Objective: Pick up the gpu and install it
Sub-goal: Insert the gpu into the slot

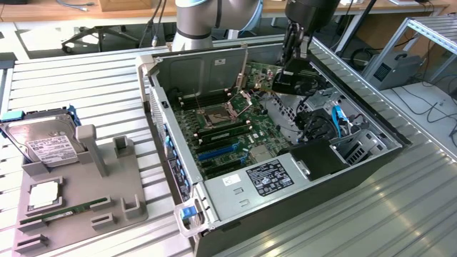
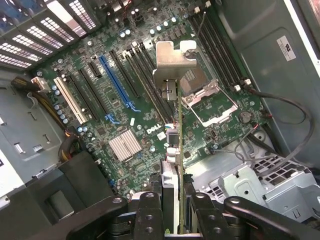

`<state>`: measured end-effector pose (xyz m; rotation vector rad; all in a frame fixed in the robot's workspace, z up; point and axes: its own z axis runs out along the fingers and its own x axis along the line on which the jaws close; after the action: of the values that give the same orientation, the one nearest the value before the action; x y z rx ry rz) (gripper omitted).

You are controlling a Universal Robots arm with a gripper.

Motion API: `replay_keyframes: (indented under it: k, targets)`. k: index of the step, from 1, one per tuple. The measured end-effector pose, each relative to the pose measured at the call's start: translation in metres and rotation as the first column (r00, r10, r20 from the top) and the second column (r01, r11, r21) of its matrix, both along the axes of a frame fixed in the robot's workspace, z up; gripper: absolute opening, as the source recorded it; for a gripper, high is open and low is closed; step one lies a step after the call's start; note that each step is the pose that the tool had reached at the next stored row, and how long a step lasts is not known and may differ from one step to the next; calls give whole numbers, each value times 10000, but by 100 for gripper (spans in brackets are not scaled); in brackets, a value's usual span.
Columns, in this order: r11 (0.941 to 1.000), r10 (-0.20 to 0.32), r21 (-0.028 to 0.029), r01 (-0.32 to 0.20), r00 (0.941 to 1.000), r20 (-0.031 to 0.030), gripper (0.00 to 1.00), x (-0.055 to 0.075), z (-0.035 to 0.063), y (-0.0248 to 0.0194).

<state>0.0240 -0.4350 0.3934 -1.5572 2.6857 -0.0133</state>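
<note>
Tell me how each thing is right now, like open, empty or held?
gpu: held up over the case, not plugged in.
pincer: shut on the gpu.
case: open, lying on its side.
blue slot: empty.
hard drive: resting in the grey holder.
memory stick: lying in the holder.

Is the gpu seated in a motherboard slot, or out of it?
Out. The gripper holds the gpu in the air above the motherboard; the blue slot is empty.
</note>
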Motion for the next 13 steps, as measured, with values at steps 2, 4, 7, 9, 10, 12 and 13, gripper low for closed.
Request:
replay_keyframes:
  k: [2, 4, 7, 9, 10, 12, 13]
  targets:
    - [10000, 42, 0, -42, 10000, 0, 27, 3, 0, 0]
    - [10000, 87, 0, -87, 10000, 0, 27, 7, 0, 0]
    - [9999, 156, 0, -156, 9999, 0, 27, 12, 0, 0]
    - [9998, 205, 0, -205, 9998, 0, 27, 14, 0, 0]
    - [9997, 241, 0, -241, 9997, 0, 27, 16, 0, 0]
    - [9994, 333, 0, -333, 9994, 0, 27, 20, 0, 0]
    - [9993, 384, 0, -384, 9993, 0, 27, 23, 0, 0]
